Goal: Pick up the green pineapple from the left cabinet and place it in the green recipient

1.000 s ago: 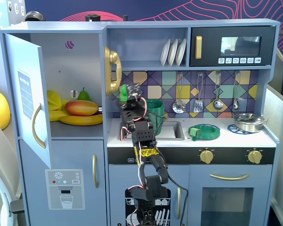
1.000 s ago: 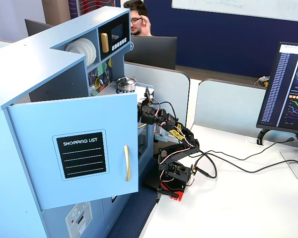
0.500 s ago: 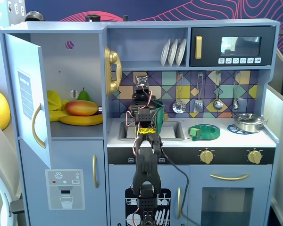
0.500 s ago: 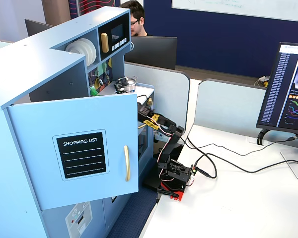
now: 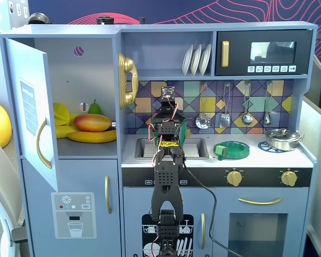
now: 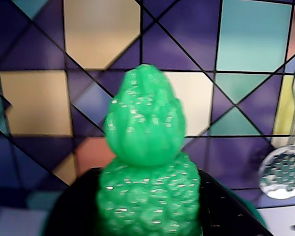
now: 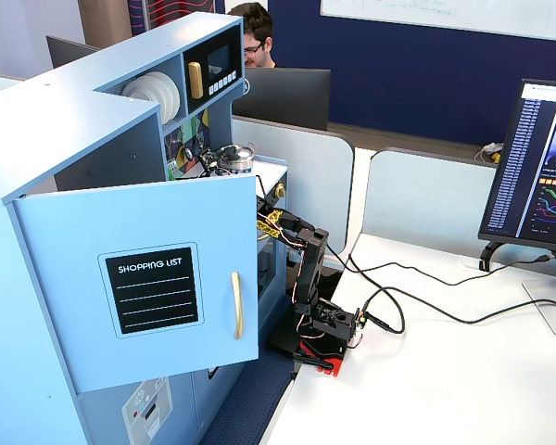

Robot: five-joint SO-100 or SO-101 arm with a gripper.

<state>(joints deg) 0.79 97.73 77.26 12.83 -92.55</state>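
Green pineapple point(image 6: 147, 172) pinched in jaws, crown up, long axis approx vertical in wrist view. Arm sits over sink area; green recipient point(image 5: 185, 130) partly hidden just behind arm. Judged: short move toward recipient before release.

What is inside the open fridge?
A mango, yellow bananas and a green pear behind. The door hides the compartment's left part.
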